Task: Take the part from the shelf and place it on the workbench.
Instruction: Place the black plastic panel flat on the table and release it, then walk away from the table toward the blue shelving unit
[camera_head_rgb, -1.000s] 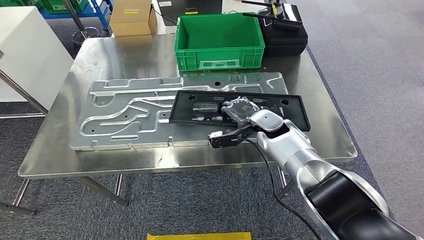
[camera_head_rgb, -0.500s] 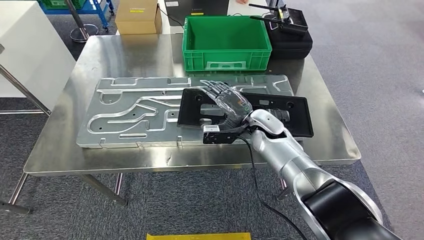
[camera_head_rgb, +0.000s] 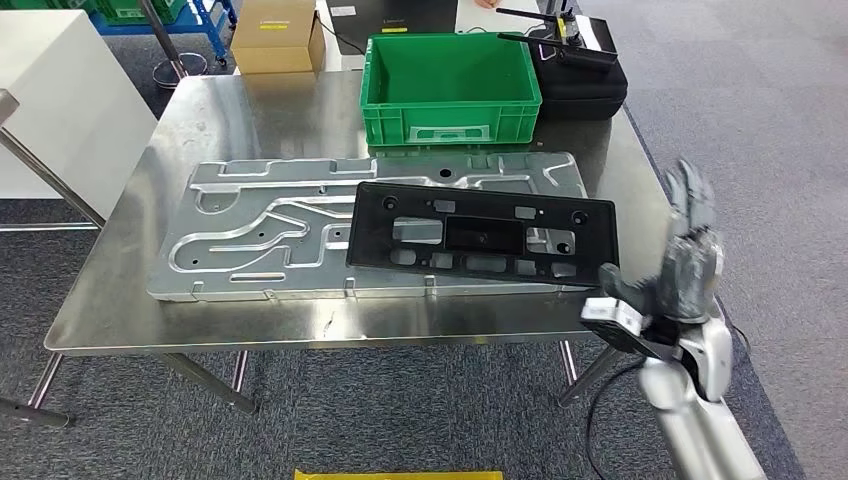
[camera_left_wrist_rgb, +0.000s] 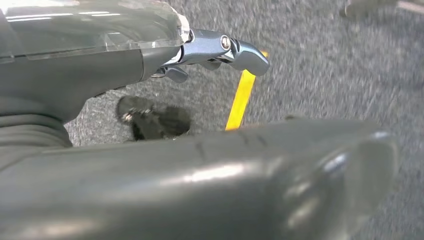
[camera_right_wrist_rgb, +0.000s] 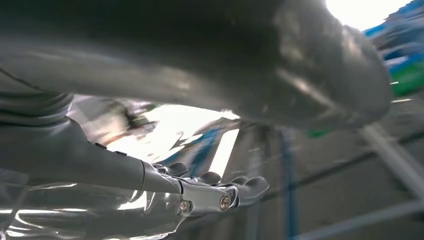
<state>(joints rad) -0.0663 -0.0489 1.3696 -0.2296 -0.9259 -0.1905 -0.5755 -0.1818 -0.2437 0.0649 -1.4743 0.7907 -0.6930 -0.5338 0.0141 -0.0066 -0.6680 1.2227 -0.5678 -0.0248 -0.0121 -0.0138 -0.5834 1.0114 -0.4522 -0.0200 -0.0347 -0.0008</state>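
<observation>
Desk (camera_head_rgb: 250, 100) of bare steel carries everything, and going by how things lie the placing looks done; the step in hand is getting the arm clear without disturbing what lies there. Silver stamped panel (camera_head_rgb: 260, 235) covers most of the middle, lying flat with its long side along the desk's near edge. Black part (camera_head_rgb: 480, 238), the task's thing, lies flat on the right end of that panel, reaching toward the desk's right edge, with nothing touching it. Green crate (camera_head_rgb: 450, 85) stands at the far edge, just behind the panel, and a black case (camera_head_rgb: 590, 85) sits beside it at the far right corner.

Right robot hand (camera_head_rgb: 690, 260) is raised off the desk's near right corner, fingers apart and pointing up, holding nothing. To do this well, it should go outward and down from there, away from the part's right end, since a brush against that overhanging end could skew it. Left robot hand (camera_left_wrist_rgb: 220, 47) hangs over the carpet with fingers extended, empty.
</observation>
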